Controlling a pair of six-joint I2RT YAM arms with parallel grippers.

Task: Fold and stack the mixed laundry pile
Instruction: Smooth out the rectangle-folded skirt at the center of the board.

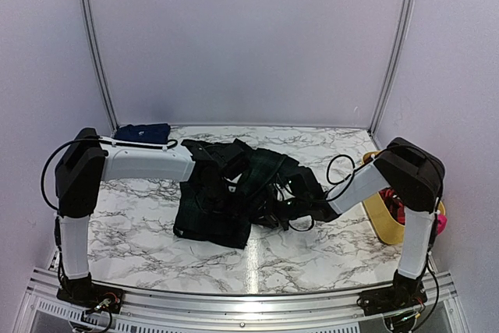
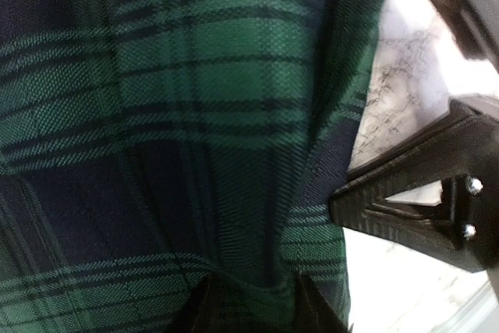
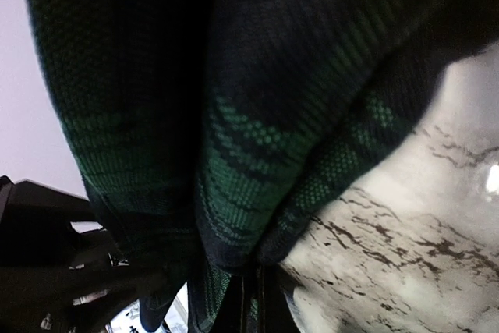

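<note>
On the marble bench (image 1: 132, 224), at its middle, a green-and-navy plaid (image 1: 214, 212) lies crumpled, with both arms reaching into it. Left jaws pinch a fold of the plaid. Right jaws are clenched on another fold, which hangs just above the marble. A navy cloth (image 1: 143, 132) sits at the back left. At the right edge, a yellow tub (image 1: 380, 224) holds a red piece (image 1: 396, 207), a pink piece (image 1: 441, 224) beside it.

No text, label, brand, number or sign can be read in any view. Only plain weave is seen up close on the dark green-and-navy plaid garment (image 2: 195, 115); nothing legible is carried on it.
</note>
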